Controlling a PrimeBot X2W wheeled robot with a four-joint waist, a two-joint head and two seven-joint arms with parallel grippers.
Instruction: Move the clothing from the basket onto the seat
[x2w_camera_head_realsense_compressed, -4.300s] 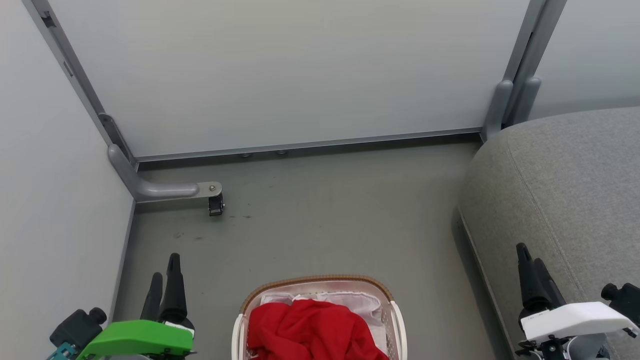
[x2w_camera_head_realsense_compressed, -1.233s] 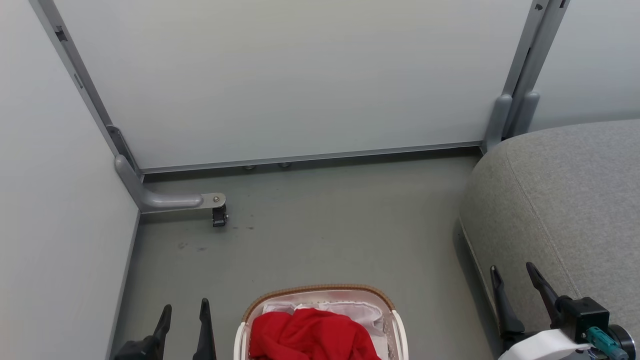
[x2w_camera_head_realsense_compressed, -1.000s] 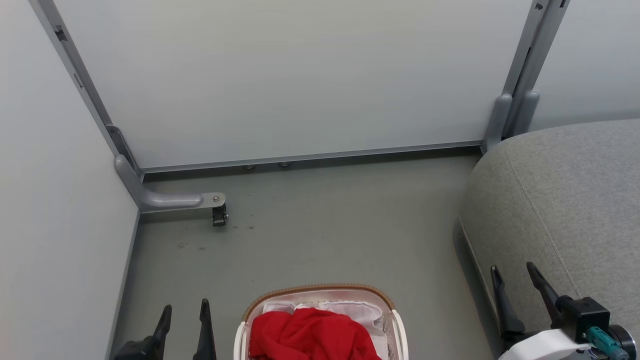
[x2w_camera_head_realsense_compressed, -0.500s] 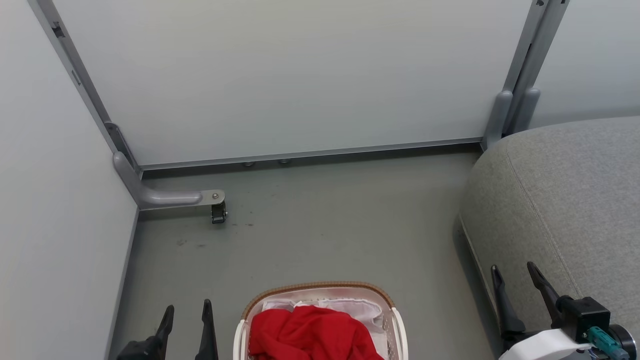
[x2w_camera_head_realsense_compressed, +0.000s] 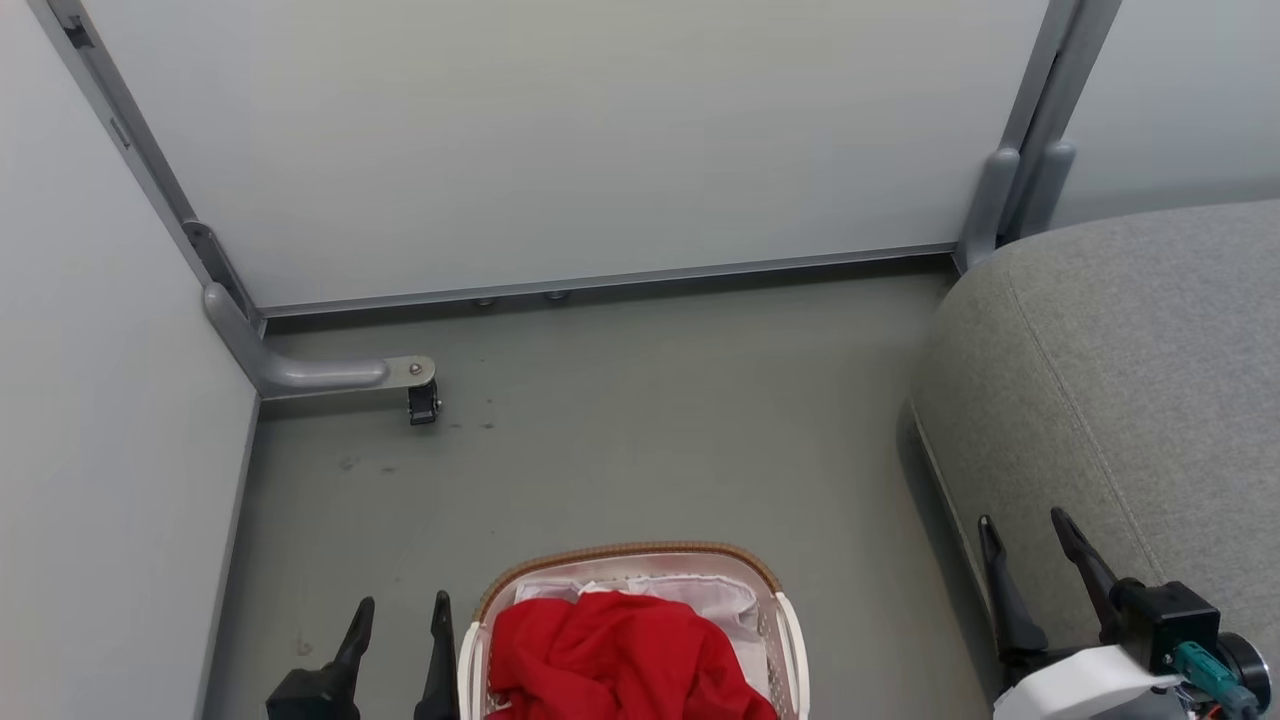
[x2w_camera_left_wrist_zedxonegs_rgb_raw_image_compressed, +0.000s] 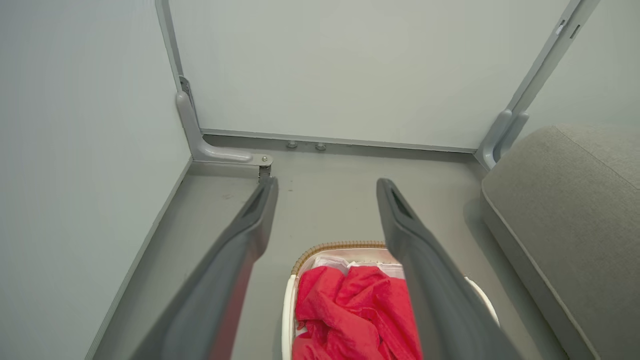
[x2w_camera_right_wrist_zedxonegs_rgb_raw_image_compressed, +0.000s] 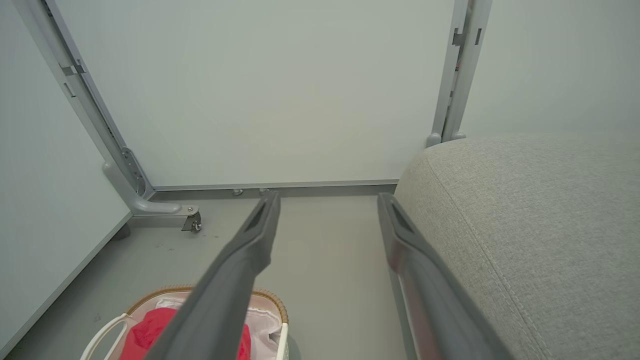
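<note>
Now the left hand (x2w_camera_head_realsense_compressed: 402, 600) and the right hand (x2w_camera_head_realsense_compressed: 1021, 518) stand spread, empty, flanking the basket (x2w_camera_head_realsense_compressed: 630, 551) of red clothing (x2w_camera_head_realsense_compressed: 620, 650).

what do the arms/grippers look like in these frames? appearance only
Left gripper and right gripper: each has two long dark grey fingers that taper to narrow tips, with a recessed slot near each tip. Behind the right one sit a white cover, a black block and a teal connector.
</note>
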